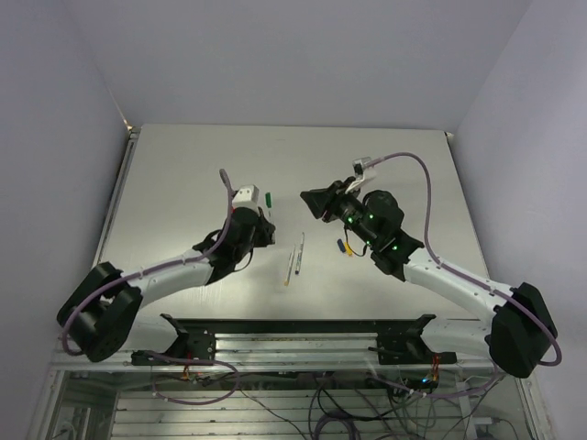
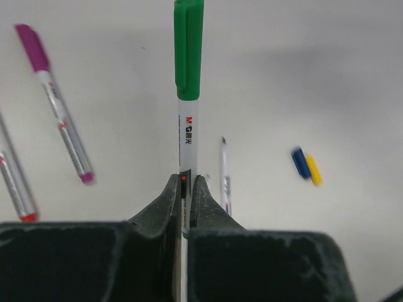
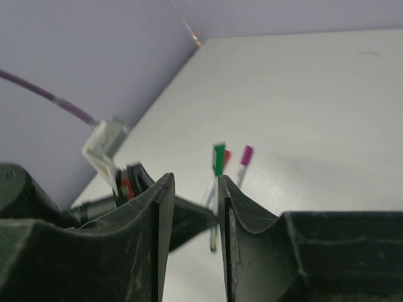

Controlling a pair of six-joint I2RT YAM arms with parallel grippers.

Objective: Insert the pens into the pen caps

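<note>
My left end effector [image 2: 185, 189] is clamped on the green-capped pen [image 2: 188, 119], upright at the centre of its wrist view; the top view shows the pen's green cap and part of its white barrel. On the table [image 2: 327, 75], at that wrist view's right, the blue cap [image 2: 300, 162] and the yellow cap [image 2: 313, 171] lie touching. My right end effector [image 3: 195, 189] stands apart, empty.

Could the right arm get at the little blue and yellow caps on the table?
Probably yes. The right gripper is open and empty, and the blue cap and yellow cap lie uncovered on the table close beside that arm, though it would have to pull back.
</note>
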